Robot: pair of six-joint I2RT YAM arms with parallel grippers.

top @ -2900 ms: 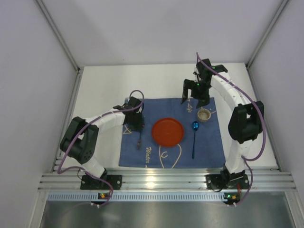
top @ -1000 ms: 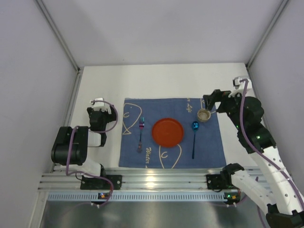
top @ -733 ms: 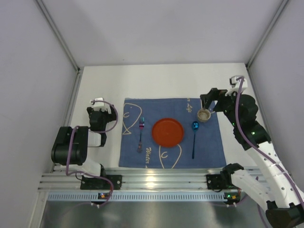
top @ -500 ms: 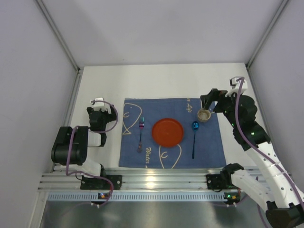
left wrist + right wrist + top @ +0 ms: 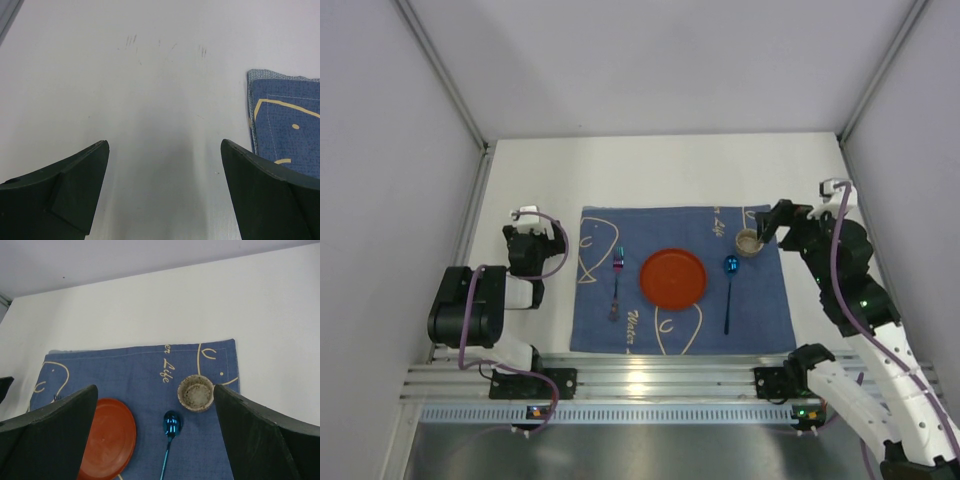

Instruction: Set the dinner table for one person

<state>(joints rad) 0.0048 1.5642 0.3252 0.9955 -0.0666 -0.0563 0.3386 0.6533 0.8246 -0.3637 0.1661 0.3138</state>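
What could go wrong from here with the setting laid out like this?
The open right gripper hangs high, well clear of the cup; a stray swing down might tip it. The open left gripper sits low by the edge of the blue cloth; catching it could drag the plate, fork and spoon.

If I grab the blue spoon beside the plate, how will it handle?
Likely stiff and slippery: the blue spoon looks glossy and metallic. Its thin handle lies flat on the cloth, so a pinch may snag fabric. Its bowl should keep it from rolling.
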